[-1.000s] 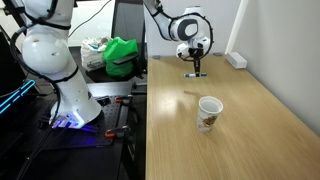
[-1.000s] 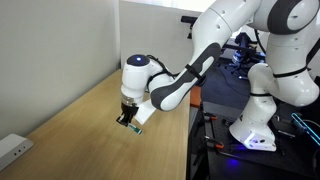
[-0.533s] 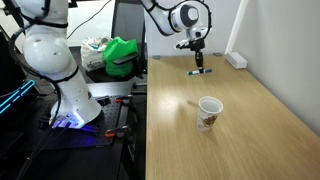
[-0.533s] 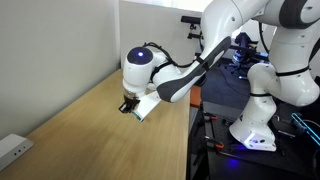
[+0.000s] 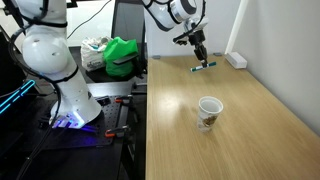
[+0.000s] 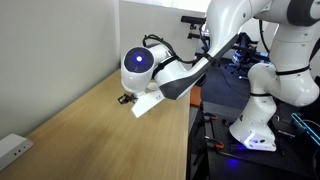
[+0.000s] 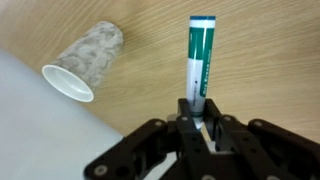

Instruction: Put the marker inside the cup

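Observation:
My gripper (image 5: 199, 58) is shut on the marker (image 5: 204, 66), a thin stick with a teal-green body, and holds it above the far end of the wooden table (image 5: 240, 130). In the wrist view the marker (image 7: 201, 60) sticks out from between the closed fingers (image 7: 200, 125). The white paper cup (image 5: 208, 112) with a brownish pattern stands upright mid-table, nearer the front. It also shows in the wrist view (image 7: 85, 65), off to the left of the marker. In an exterior view the wrist (image 6: 140, 70) hides most of the fingers, and the cup is out of view there.
A white power strip (image 5: 236, 60) lies at the table's far corner by the wall and also shows in an exterior view (image 6: 12, 148). A green bag (image 5: 122, 55) sits on a black chair. The base of my white robot arm (image 5: 50, 60) stands beside the table.
The gripper closed on the marker at the table surface and has lifted it up off the table, the wrist rising and turning.

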Robot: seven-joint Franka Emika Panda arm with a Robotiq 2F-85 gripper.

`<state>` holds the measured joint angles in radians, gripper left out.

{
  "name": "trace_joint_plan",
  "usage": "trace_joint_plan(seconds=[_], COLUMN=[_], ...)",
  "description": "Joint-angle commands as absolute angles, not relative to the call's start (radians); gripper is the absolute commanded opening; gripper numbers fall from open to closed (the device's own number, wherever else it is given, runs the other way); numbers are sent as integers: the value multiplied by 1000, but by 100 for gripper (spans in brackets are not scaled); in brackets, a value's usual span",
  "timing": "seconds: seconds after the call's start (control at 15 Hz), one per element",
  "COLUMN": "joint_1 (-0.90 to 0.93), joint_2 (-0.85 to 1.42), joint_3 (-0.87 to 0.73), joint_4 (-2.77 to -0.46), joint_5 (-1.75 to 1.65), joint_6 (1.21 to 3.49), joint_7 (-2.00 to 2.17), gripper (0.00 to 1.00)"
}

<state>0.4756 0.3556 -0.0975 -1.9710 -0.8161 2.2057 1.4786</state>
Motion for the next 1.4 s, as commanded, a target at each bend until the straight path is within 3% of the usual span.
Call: trace_joint_plan(seconds=[0.0, 0.8, 0.93, 1.0, 1.07, 1.33], joint_1=[430, 368, 341, 301, 327, 297], joint_2=[350, 343, 326, 291, 352, 333], joint_3=[-31, 61, 82, 105, 99, 116], joint_4=[-1942, -1895, -1912, -1954, -1899, -1912], joint_5=[-897, -1102, -1105, -1085, -1096, -1092], joint_6=[2112, 1798, 1807, 1924, 1837, 1889], joint_7=[1598, 1906, 1860, 1750, 1842, 1773], gripper=[5, 5, 5, 5, 19, 19])
